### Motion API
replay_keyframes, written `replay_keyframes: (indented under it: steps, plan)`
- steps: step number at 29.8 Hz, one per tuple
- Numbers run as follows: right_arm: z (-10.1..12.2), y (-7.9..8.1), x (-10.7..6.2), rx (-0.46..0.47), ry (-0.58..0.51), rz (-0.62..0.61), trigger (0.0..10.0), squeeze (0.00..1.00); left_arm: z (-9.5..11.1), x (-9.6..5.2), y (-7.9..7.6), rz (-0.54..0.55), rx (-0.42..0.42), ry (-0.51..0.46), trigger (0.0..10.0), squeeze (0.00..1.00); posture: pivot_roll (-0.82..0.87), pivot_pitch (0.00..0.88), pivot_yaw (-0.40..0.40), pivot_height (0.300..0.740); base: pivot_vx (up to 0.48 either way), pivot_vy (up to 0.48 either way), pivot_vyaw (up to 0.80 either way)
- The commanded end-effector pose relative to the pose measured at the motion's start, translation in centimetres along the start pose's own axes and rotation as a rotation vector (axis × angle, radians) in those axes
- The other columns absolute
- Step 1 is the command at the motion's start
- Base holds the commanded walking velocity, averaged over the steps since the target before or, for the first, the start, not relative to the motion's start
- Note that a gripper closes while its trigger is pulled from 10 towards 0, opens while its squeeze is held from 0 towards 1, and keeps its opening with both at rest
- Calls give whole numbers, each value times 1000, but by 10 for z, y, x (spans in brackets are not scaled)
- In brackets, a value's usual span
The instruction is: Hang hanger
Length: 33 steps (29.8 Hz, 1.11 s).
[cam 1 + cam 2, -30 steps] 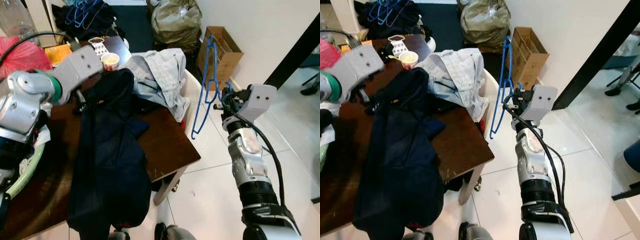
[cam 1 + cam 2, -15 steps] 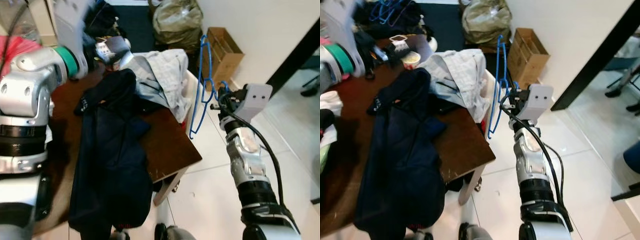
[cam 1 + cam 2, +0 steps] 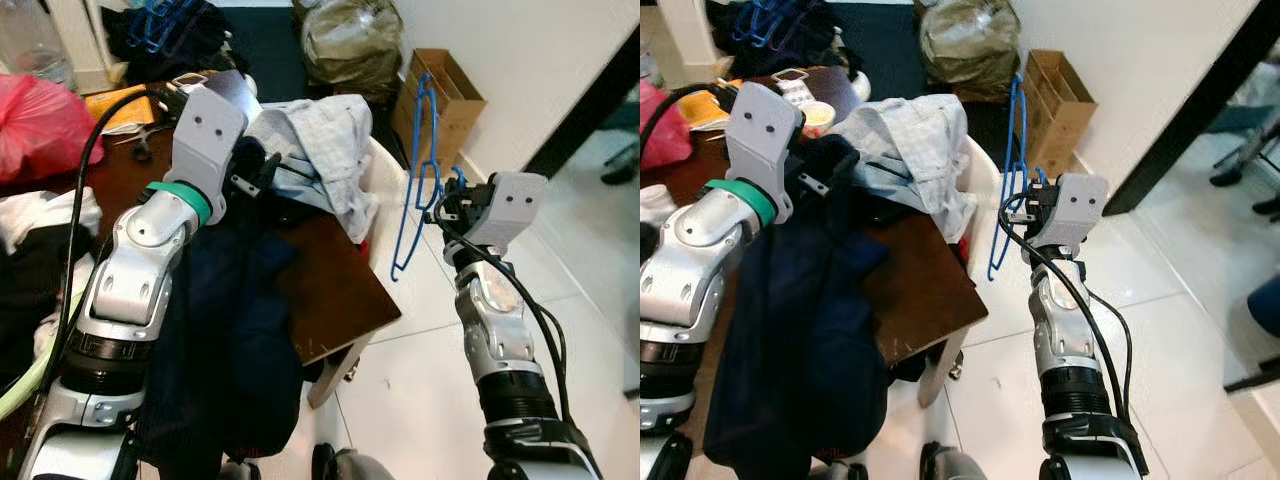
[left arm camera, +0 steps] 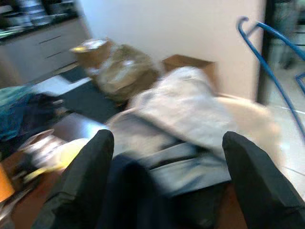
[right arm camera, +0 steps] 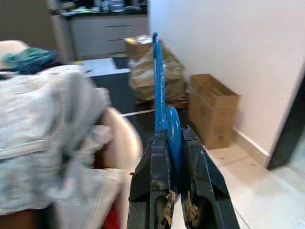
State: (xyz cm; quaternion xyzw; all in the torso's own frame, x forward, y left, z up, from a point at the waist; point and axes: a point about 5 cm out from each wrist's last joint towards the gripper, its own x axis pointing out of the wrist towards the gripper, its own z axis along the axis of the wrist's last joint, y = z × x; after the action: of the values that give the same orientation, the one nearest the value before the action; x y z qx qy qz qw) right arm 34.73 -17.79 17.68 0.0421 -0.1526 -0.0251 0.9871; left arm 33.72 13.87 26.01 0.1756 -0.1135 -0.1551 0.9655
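Beside the brown table (image 3: 340, 290), the right gripper (image 3: 447, 205) pinches a blue hanger (image 3: 418, 170) upright in the air — the left gripper (image 3: 255, 170) hovers spread above the dark jacket (image 3: 235, 330).

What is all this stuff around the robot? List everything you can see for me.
Hanger: one, blue, held up beside the table's right edge.
Dark garment: one, navy, draped over the table's front.
Light garment: one, pale grey-blue, heaped at the table's far right.
Table: one, dark brown wood.
Cardboard box: one, brown, open, by the white wall.
Stuffed bag: one, olive, on the floor behind.
Plastic bag: one, pink, far left.
Spare hangers: several, blue, on a dark pile at back.
Left gripper: open, over the garments.
Right gripper: shut on the hanger.
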Motion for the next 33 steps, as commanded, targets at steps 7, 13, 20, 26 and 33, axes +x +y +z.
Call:
replay_keyframes:
  steps: [7, 13, 20, 26, 33]
  plan:
    - [1, -14, -3, -9, 2, -73, 10000, 0, 19, 7, -26, -73, 18, -102, 10000, 0, 6, 59, -20, 740, 0, 0, -800]
    - [6, -19, -3, -54, -10, -107, 10000, 0, 26, 10, -37, -74, -172, -146, 10000, 0, -4, 55, -10, 740, 0, 0, -800]
    - [8, -30, -4, -106, 5, -154, 10000, 0, 13, 13, -45, -74, -166, -69, 10000, 0, -12, 51, 4, 740, 0, 0, -800]
    - [-1, -37, -10, -145, 64, -216, 10000, 0, -3, 13, -44, -3, -144, 3, 10000, 0, -14, 49, 17, 740, 0, 0, -800]
    - [-29, -64, -35, -275, 236, -368, 10000, 0, -18, 12, -47, 2, -169, 23, 10000, 0, -21, 42, 41, 740, 0, 0, -800]
